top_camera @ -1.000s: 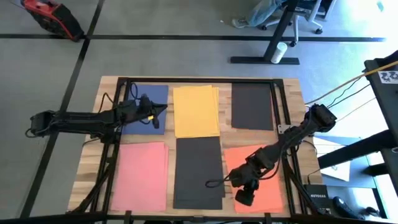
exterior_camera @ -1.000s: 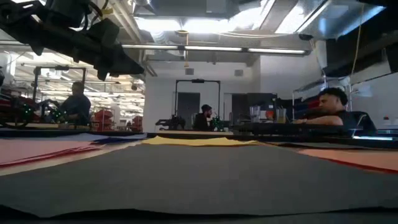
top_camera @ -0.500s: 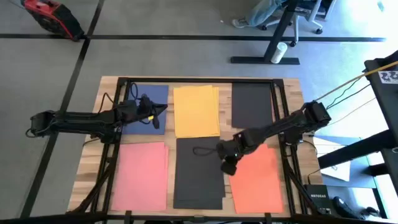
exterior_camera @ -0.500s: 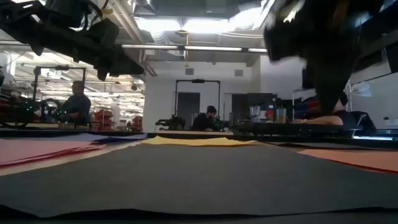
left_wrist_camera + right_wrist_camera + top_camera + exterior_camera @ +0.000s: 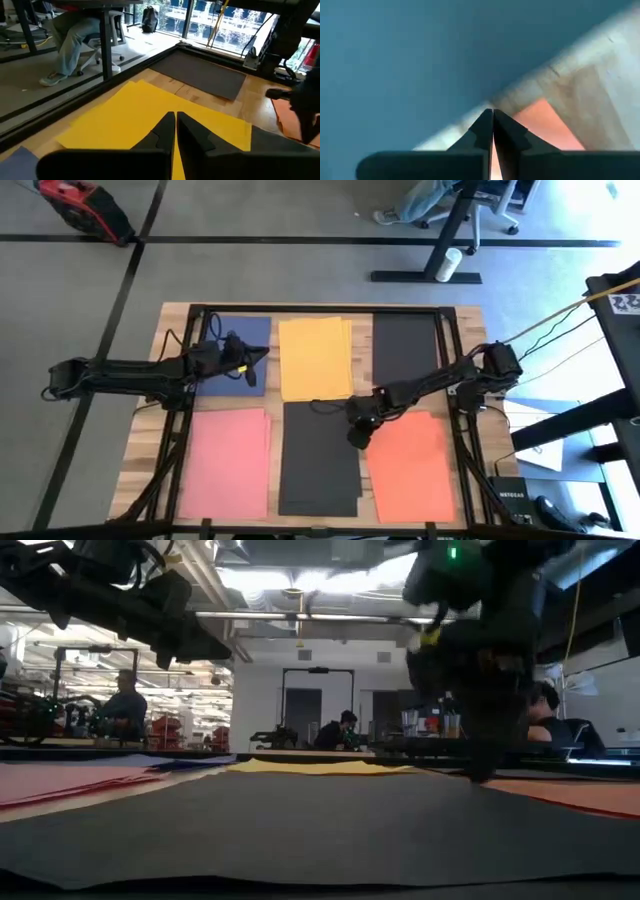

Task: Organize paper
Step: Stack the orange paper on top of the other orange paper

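Note:
Six paper sheets lie flat on the wooden table: blue (image 5: 240, 355), yellow (image 5: 315, 358) and dark (image 5: 405, 350) along the far side, pink (image 5: 225, 462), dark (image 5: 318, 458) and orange (image 5: 410, 468) along the near side. My right gripper (image 5: 355, 437) points down, shut, over the narrow wood strip (image 5: 570, 75) between the near dark sheet (image 5: 395, 60) and the orange sheet's far left corner (image 5: 540, 125). My left gripper (image 5: 262, 356) hovers shut above the blue sheet, facing the yellow sheet (image 5: 125, 115). My right gripper (image 5: 492, 112) comes from above with shut fingers at the right edge of the near dark sheet, beside the orange corner. In the low view its tips (image 5: 482, 775) reach down to about sheet level. Whether they touch paper or wood, I cannot tell.
A black metal frame (image 5: 320, 309) runs around the table top, with rails (image 5: 455, 380) at both sides. A thin cable (image 5: 322, 407) loop on my right gripper shows over the near dark sheet's far edge. Beyond the far edge stand a desk leg (image 5: 425, 275) and a chair; people sit in the room behind.
My right gripper has swept from the orange sheet's near left part toward the table's far edge and somewhat left, ending at the gap between the near dark sheet and the orange sheet's far left corner. The sheets lie as before.

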`<state>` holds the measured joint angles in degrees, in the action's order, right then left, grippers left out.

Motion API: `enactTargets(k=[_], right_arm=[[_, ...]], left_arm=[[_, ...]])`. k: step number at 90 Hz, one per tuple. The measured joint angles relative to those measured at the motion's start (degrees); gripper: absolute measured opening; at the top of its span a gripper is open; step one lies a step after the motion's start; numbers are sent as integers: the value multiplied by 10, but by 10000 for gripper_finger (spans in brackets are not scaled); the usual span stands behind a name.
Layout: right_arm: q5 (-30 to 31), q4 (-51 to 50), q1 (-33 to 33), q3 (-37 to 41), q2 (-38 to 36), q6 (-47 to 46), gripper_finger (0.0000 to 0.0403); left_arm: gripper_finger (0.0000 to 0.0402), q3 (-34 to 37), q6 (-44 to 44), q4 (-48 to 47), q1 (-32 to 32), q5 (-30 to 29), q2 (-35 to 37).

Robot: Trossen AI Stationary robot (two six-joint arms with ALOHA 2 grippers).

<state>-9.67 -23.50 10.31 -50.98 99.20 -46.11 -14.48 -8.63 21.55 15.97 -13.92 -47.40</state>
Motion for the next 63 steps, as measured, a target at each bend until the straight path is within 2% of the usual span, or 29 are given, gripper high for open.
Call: enactTargets(k=[63], right_arm=[[7, -52, 2, -2, 2, -69, 0]], left_arm=[[1, 0, 1, -1, 0, -3, 0]])
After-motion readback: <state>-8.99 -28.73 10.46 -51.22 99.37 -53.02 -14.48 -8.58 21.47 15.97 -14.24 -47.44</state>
